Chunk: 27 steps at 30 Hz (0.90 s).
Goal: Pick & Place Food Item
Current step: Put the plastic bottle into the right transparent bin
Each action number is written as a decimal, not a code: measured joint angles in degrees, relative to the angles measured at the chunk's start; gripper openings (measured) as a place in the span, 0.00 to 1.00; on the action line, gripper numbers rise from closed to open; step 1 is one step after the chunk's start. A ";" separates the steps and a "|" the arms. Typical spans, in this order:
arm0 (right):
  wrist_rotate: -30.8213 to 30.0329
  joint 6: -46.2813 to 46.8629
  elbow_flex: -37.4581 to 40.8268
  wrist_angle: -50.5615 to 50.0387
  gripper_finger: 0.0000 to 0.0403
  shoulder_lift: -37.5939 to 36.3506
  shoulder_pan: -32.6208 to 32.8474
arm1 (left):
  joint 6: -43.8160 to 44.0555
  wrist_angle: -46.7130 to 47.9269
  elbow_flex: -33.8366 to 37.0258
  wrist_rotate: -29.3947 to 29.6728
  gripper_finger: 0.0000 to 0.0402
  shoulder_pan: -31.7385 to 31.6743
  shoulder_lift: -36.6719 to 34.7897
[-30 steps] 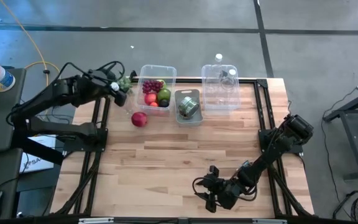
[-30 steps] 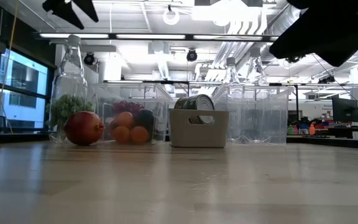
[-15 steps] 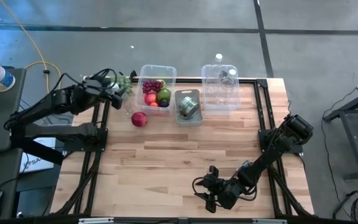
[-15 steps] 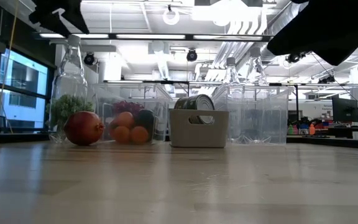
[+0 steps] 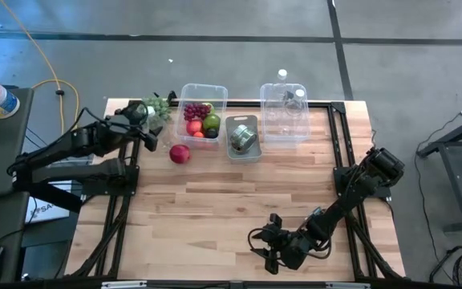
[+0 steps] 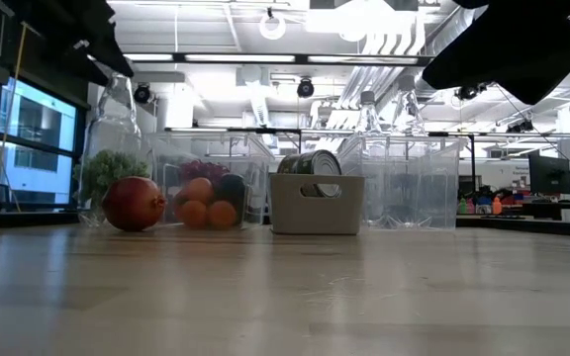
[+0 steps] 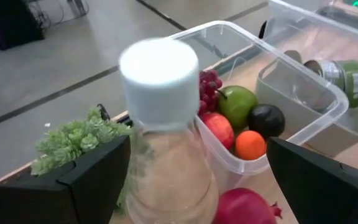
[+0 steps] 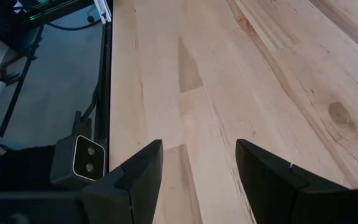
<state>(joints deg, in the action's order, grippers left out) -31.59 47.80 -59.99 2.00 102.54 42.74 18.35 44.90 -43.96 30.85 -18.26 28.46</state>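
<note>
A red pomegranate (image 5: 180, 153) rests on the table in front of a clear bin of fruit (image 5: 201, 119); it also shows in the low view (image 6: 134, 204). A clear bottle with a white cap (image 7: 160, 68) stands upright beside it, and a green leafy bunch (image 5: 157, 104) lies at the far left corner. My left gripper (image 5: 146, 131) hovers open above the table's far left. In its wrist view its fingers (image 7: 92, 180) show on either side of the bottle without touching it. My right gripper (image 5: 275, 249) waits open above bare wood (image 8: 194, 137) near the front edge.
A grey bin (image 5: 243, 138) holding a tin can stands right of the fruit bin. A larger clear bin (image 5: 285, 112) with a bottle in it stands at the far right. Bare wood stretches across the middle and front of the table (image 5: 215, 209).
My left gripper has sunk toward the bottle beside the fruit bin, staying open. The pomegranate, bottle and bins have kept their places.
</note>
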 joint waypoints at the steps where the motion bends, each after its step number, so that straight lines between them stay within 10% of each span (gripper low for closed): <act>1: 0.00 -0.01 0.00 0.00 0.48 0.00 0.00 | -0.83 -0.79 1.00 0.03 0.91 -0.02 -0.52; 20: -0.03 -0.04 0.00 0.00 0.48 0.02 0.00 | -7.77 -10.94 9.59 0.80 0.90 -0.93 -1.37; 27: -1.13 -0.04 0.00 -0.02 0.48 0.02 -0.02 | -10.86 -11.45 9.59 -2.26 0.71 -3.02 -0.85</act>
<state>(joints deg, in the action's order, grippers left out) -32.73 47.77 -59.99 1.98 102.56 42.72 7.48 33.45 -34.37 28.59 -21.28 27.61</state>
